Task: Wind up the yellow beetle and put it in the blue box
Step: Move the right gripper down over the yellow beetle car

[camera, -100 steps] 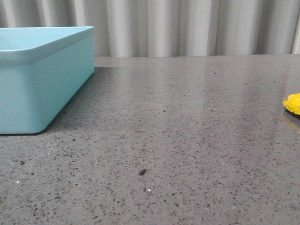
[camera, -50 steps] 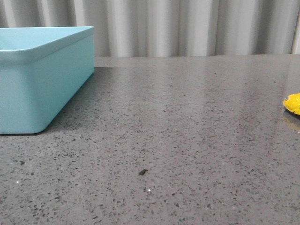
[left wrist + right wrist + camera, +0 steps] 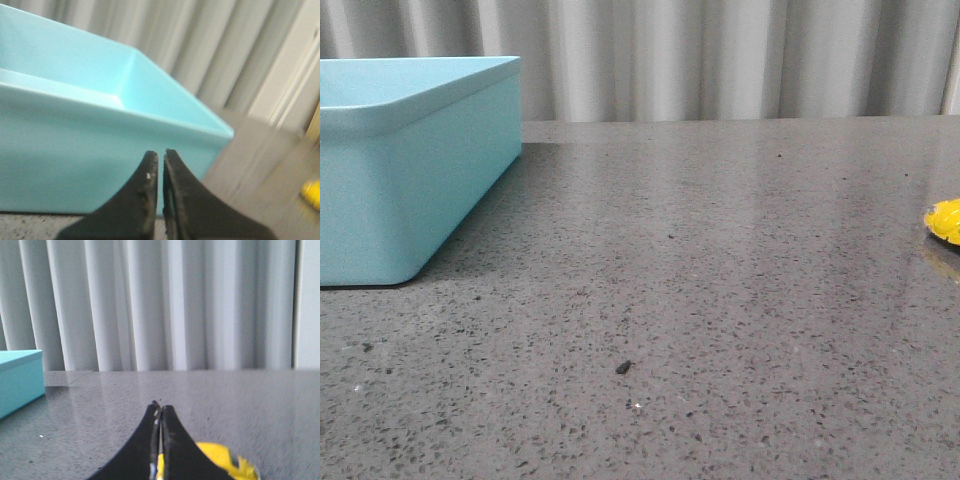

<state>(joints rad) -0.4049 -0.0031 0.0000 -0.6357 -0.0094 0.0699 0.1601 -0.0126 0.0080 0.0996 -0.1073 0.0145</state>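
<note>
Jaws of both grippers together, empty. Yellow beetle [image 3: 946, 221] on surface [image 3: 720, 300] at right, well apart from blue box [image 3: 410, 170]. Probably light, glossy, slippery; grip body sides.

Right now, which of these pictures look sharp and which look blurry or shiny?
Front view: sharp, with a pale sheen across the table. Left wrist view: soft; the blue box edges and the yellow beetle are smeared. Right wrist view: curtain crisp, the near gripper fingers and beetle slightly blurred.
</note>
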